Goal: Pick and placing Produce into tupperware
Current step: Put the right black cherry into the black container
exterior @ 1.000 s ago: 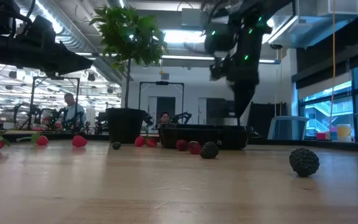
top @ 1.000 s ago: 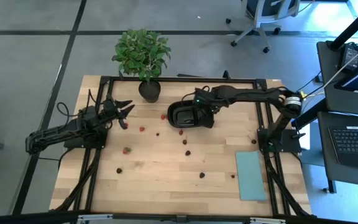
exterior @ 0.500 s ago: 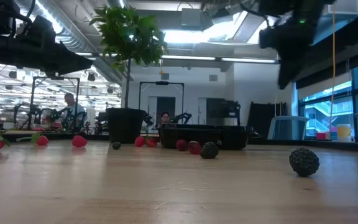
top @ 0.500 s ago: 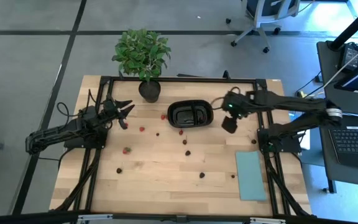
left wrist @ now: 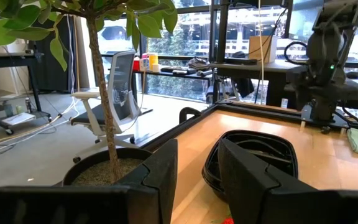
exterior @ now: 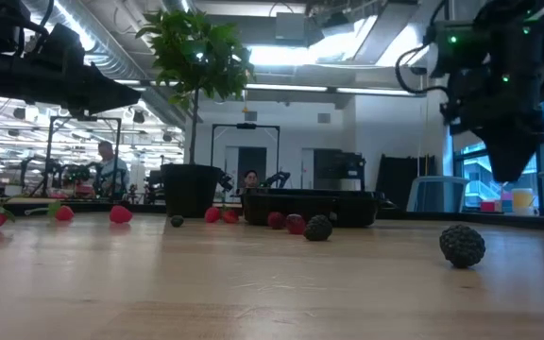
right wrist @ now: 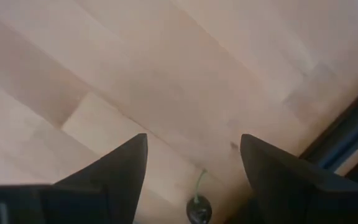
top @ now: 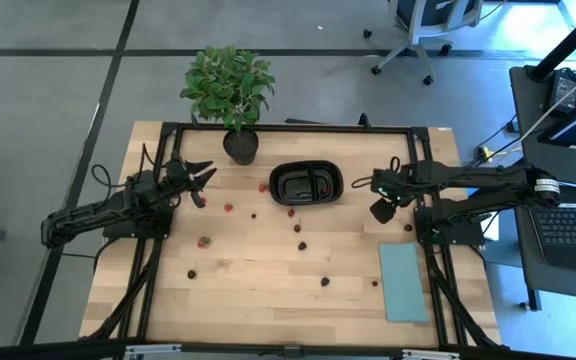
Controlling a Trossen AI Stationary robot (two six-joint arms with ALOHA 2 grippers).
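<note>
Black two-compartment oval tray (top: 306, 183): on the wooden counter (top: 268, 290) near the far edge, just beside the potted plant (top: 230, 92). Red and dark berries (top: 203, 241): scattered loose on the counter in front of and left of the tray. Right hand (top: 381, 210): right of the tray, above the counter, fingers spread, empty; left hand (top: 201, 185): at the left side, fingers parted, empty.

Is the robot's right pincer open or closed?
Open: the right pincer shows a dark berry on the wood between its spread fingers, holding nothing.
</note>
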